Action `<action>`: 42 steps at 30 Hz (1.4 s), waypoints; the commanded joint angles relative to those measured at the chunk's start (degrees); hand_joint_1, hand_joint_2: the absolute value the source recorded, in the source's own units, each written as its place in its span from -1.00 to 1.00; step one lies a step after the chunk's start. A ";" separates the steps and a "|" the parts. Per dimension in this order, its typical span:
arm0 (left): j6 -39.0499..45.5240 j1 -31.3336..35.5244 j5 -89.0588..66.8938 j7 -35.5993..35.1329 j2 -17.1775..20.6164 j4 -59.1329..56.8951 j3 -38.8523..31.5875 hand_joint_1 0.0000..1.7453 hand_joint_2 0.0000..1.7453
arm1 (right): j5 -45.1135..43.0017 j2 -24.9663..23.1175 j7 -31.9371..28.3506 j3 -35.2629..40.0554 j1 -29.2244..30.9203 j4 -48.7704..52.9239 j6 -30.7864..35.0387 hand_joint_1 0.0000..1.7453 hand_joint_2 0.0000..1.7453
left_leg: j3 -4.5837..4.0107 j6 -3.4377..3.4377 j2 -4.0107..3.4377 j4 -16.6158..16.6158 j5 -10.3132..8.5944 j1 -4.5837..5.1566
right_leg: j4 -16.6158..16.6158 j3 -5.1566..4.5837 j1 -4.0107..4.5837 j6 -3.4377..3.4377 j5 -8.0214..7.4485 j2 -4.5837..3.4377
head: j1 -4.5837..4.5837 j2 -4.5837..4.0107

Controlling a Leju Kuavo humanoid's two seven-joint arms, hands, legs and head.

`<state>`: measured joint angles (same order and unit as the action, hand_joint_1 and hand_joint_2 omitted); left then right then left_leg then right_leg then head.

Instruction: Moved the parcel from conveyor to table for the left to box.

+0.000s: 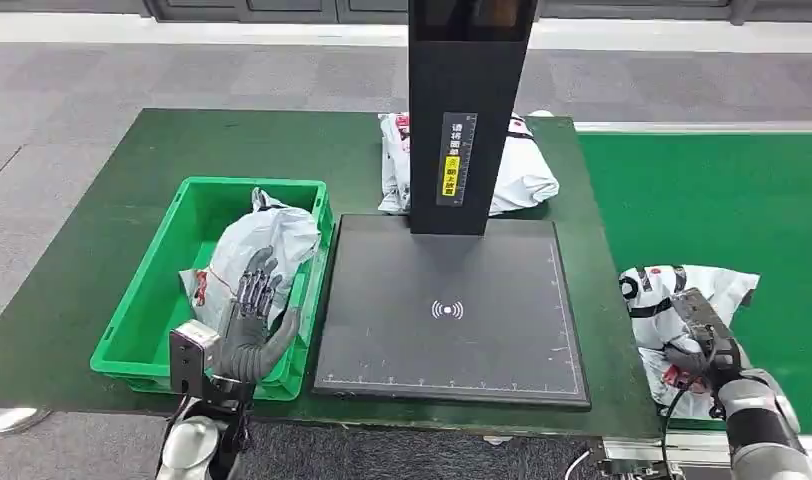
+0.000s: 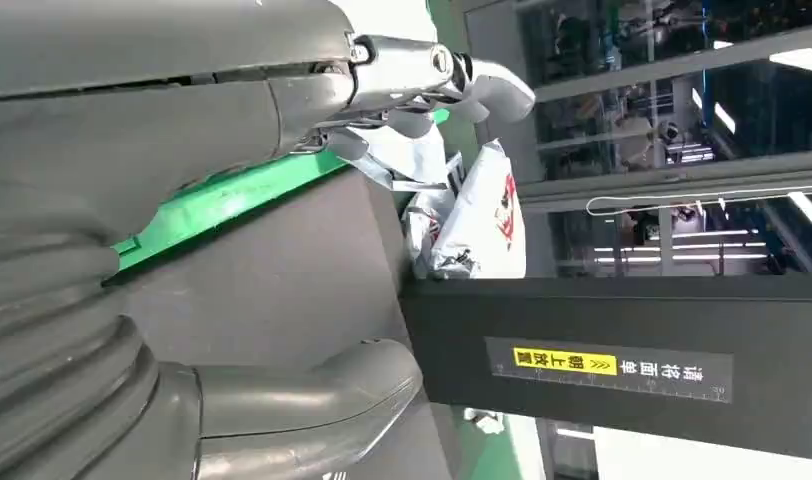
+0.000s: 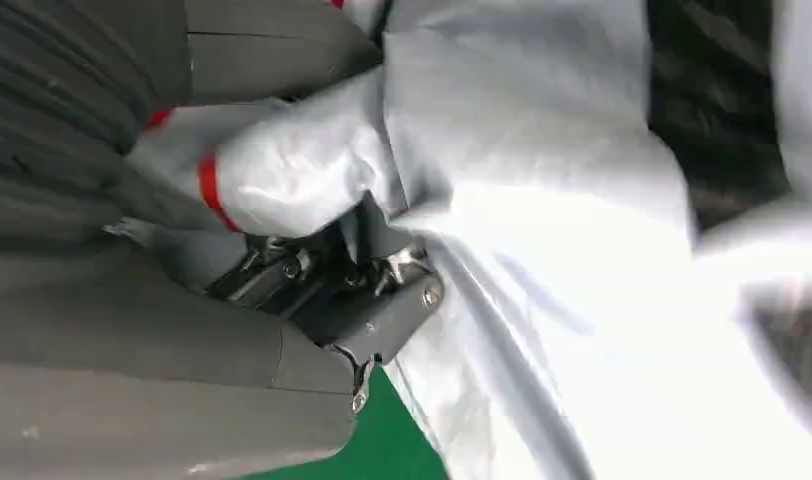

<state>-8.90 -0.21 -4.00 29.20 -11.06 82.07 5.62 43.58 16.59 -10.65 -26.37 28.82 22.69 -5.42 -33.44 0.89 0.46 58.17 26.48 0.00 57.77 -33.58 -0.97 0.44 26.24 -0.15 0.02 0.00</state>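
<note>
Three white plastic parcels in stock. One crumpled white poly-bag parcel with red and black print [image 1: 682, 320] lies on the green conveyor belt [image 1: 722, 200], near its edge against the dark green table [image 1: 102, 250] — the right hand [image 1: 697, 345] is on it, fingers closed into the film [image 3: 312, 170]. One in the green plastic crate [image 1: 147, 330] at the table's left edge; one at the far edge behind the black scanner post [image 1: 469, 110]. Left hand [image 1: 252, 315] — fingers spread, holding nothing, over the crate's near rim. Handling, as judged: confirm a full fold is gripped, lift clear of the belt edge, then set down on the black scanner pad [image 1: 447, 310].
</note>
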 commanded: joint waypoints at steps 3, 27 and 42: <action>0.87 1.51 -0.21 1.14 1.38 -3.30 0.25 -1.00 1.00 | -19.66 -5.85 -7.70 -20.53 1.07 3.01 -11.06 1.00 1.00 | 0.15 0.03 -0.19 -0.15 -0.02 -0.05 | -0.19 0.12 0.06 -0.07 -0.10 -0.14 | 0.00 -0.02; 2.55 2.17 -0.99 2.97 -0.29 -5.19 -0.63 -1.00 1.00 | -61.57 -18.29 -4.88 9.82 -12.77 50.70 -10.78 1.00 1.00 | 0.05 0.03 -0.13 -0.11 -0.04 -0.03 | -0.06 -0.03 0.04 -0.06 -0.03 -0.09 | 0.00 0.00; 8.29 5.65 -0.25 3.60 -2.04 -14.08 5.35 -1.00 1.00 | -56.29 -27.95 -2.89 45.56 5.21 16.74 -8.44 -1.00 1.00 | 0.15 0.16 -0.59 -0.15 -0.11 -0.18 | -0.04 -0.08 0.17 -0.10 -0.16 -0.56 | -0.02 0.00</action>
<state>-3.52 1.82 -4.79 32.35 -13.18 77.24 6.19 -10.82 -5.84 -13.53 1.06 22.56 64.34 -15.98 -33.48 1.06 0.34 58.12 26.37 -0.17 57.85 -33.71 -0.82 0.38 26.22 -0.29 0.00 0.00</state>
